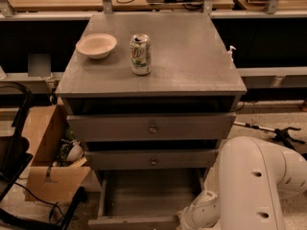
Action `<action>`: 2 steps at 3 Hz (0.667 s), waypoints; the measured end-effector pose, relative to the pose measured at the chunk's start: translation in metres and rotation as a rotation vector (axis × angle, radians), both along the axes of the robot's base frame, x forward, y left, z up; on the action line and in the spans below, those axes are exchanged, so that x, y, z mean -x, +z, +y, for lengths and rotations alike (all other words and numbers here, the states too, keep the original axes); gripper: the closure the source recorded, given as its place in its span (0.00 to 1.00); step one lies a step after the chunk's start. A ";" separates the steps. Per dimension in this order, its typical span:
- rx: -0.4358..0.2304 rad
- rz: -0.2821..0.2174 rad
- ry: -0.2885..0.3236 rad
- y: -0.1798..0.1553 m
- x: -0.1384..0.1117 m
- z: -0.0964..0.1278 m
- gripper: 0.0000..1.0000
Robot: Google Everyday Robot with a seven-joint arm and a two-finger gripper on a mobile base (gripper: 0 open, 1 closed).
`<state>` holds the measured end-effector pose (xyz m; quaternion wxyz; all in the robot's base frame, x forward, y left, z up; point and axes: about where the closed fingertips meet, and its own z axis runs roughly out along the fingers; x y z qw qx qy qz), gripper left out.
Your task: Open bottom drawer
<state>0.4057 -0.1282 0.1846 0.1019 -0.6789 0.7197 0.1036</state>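
The bottom drawer [148, 195], grey wood and lowest of three, stands pulled well out and level, its plain tray showing below the middle front [120, 160]. Its front panel lies at the lower edge. The gripper is hidden beyond that edge, by the drawer's right front corner.

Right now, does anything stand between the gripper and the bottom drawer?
Nothing visible does. The bottom drawer already stands pulled out. The gripper is out of view, past the arm's wrist by the drawer's front corner.
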 end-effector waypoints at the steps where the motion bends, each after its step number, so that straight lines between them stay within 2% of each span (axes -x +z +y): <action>1: 0.000 0.001 0.000 0.000 0.000 0.000 0.04; 2: -0.001 0.003 0.001 -0.001 0.001 0.001 0.02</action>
